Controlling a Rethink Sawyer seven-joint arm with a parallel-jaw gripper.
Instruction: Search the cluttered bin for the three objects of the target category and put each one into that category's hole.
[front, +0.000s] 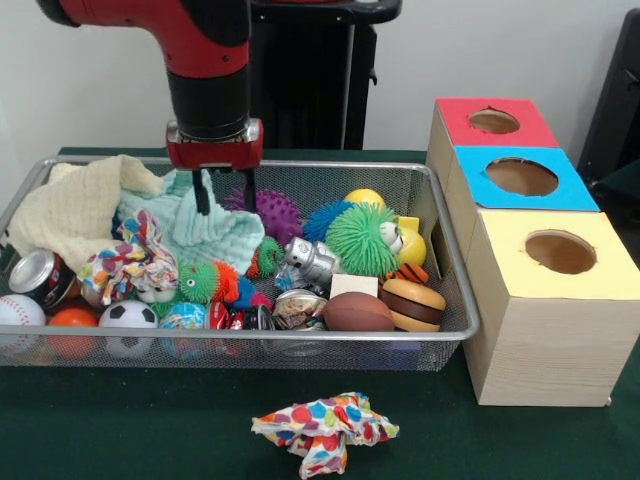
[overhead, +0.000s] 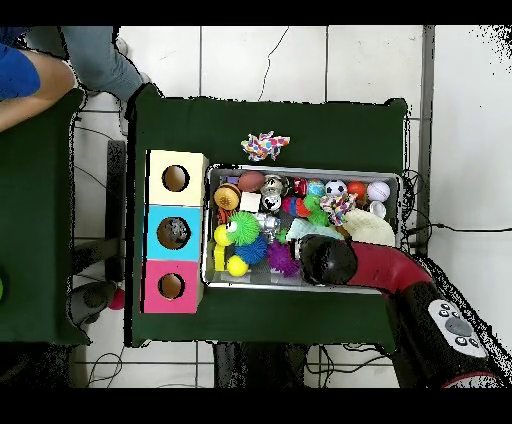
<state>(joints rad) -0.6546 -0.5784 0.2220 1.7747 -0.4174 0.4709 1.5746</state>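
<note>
The gripper (front: 223, 194) hangs over the wire bin (front: 452, 300), fingers spread with nothing between them — tips just above the mint-green cloth (front: 205, 229). A polka-dot cloth (front: 325, 430) lies outside on the green table (front: 120, 420), well apart from the three-holed wooden box (front: 540, 330) — another (front: 130, 258) sits inside.

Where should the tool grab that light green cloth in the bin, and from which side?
Take the light green cloth on a raised fold near its middle, coming straight down from above. It lies crumpled and spread over the other toys, so its folds stand up for pinching, and the wire bin walls block a sideways approach. The tool hangs open right over it.
</note>
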